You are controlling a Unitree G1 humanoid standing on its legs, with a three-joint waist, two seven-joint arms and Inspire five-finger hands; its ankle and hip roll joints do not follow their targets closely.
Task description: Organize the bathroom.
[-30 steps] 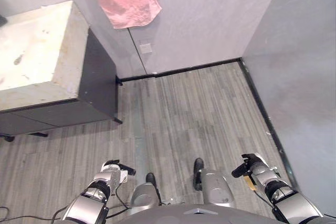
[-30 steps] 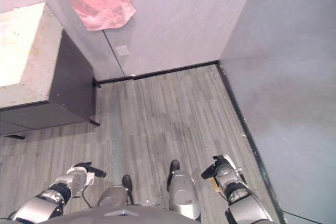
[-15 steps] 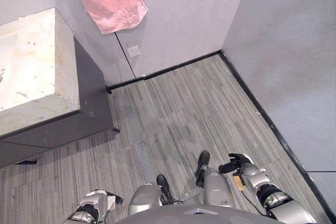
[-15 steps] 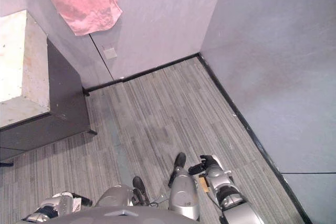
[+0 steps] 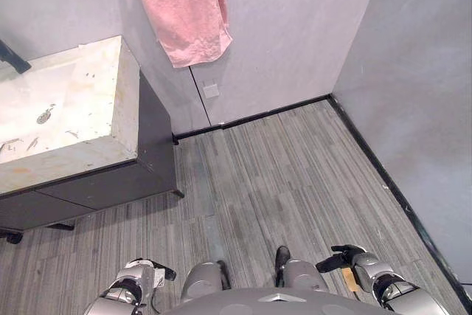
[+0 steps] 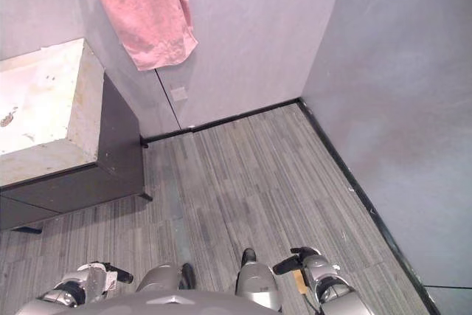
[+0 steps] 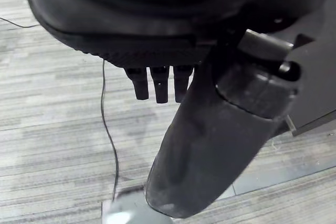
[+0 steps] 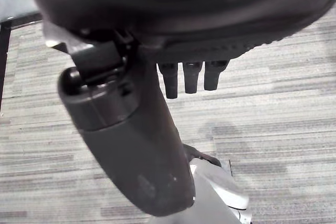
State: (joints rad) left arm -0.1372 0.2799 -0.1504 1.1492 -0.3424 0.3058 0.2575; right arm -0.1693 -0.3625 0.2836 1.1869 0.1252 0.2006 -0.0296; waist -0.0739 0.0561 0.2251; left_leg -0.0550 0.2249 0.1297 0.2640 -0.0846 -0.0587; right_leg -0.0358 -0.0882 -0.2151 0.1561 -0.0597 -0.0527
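Observation:
A pink towel (image 5: 188, 9) hangs from a dark rail high on the grey wall, its lower end dangling just past the basin's far corner. A pale stone basin (image 5: 59, 119) with a drain hole sits on a dark cabinet (image 5: 151, 149) at the left. My left hand (image 5: 147, 271) hangs low beside my body, far from both. In its wrist view its fingers (image 7: 157, 85) are straight and its thumb (image 7: 210, 145) stands free, holding nothing. My right hand (image 5: 348, 259) is low at the right, and its fingers (image 8: 191, 80) are also straight and empty.
Striped grey floor (image 5: 280, 167) runs to a room corner edged with black skirting (image 5: 273, 112). A white wall plate (image 5: 211, 91) sits low on the wall under the towel. A dark tap (image 5: 13, 57) shows at the basin's far left.
The camera has moved: the whole picture has shifted, with basin and towel further right and more of the basin in sight. Both hands stay low and empty.

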